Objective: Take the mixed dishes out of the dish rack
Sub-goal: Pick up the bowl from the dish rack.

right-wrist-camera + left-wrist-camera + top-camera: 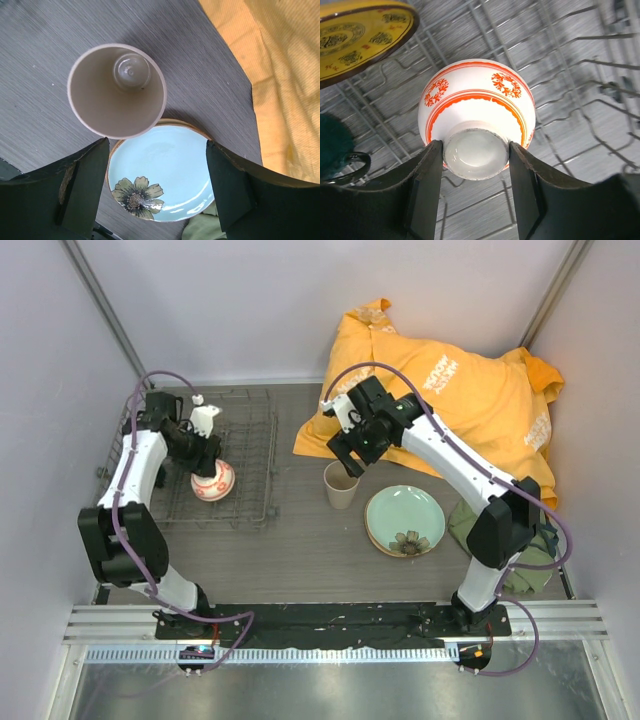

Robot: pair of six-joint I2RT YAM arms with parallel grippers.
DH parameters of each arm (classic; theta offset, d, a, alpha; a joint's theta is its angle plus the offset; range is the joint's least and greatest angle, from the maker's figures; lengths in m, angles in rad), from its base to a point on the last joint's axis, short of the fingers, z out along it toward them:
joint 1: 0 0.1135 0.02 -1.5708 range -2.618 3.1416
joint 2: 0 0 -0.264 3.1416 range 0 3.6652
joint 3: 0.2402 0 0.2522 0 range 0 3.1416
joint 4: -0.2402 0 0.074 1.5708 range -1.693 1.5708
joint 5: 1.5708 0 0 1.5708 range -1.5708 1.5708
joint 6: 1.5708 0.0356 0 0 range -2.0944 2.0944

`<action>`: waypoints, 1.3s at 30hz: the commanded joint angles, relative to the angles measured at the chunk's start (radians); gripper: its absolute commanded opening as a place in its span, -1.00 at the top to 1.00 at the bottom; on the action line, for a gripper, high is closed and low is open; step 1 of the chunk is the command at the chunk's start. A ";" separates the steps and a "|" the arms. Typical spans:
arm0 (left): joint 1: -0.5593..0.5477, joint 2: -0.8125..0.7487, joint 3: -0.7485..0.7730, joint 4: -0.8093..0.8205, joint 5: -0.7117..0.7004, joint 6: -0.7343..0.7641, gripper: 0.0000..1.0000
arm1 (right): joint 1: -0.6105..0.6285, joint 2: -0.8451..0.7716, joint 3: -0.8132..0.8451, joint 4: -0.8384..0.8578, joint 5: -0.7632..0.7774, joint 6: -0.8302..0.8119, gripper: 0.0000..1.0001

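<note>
L gripper clamps foot of upturned bowl in rack; R gripper hangs, jaws wide apart, over cup on table.

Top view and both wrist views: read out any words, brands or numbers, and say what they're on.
White print, in three spots, on the orange cloth: too small and blurred to read.
Dark marks on the yellow plate: ornament or script, cannot tell.
No other text is visible.
</note>
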 commanded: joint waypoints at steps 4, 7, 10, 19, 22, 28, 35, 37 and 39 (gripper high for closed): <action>0.046 -0.112 0.061 -0.021 0.266 -0.078 1.00 | 0.005 -0.091 0.054 0.098 -0.153 0.037 -0.65; 0.078 -0.124 0.070 -0.037 0.372 -0.107 1.00 | 0.005 -0.097 0.052 0.167 -0.239 0.070 -0.64; 0.101 -0.132 0.069 -0.041 0.449 -0.136 1.00 | 0.004 -0.102 0.040 0.251 -0.299 0.102 -0.64; 0.207 -0.131 0.033 0.005 0.747 -0.234 1.00 | 0.005 -0.098 -0.067 0.553 -0.434 0.223 -0.64; 0.239 -0.115 0.023 0.011 0.817 -0.248 0.99 | 0.005 -0.059 -0.052 0.576 -0.464 0.241 -0.64; 0.285 -0.066 0.018 -0.021 0.978 -0.245 0.99 | 0.005 -0.021 -0.074 0.710 -0.559 0.332 -0.64; 0.297 -0.003 0.043 -0.180 1.066 -0.135 1.00 | 0.005 0.041 -0.066 0.828 -0.619 0.384 -0.64; 0.299 0.017 0.064 -0.259 1.102 -0.035 1.00 | 0.008 0.067 -0.055 0.853 -0.639 0.398 -0.63; 0.300 0.056 0.108 -0.438 1.133 0.128 1.00 | 0.010 0.094 -0.038 0.880 -0.680 0.439 -0.62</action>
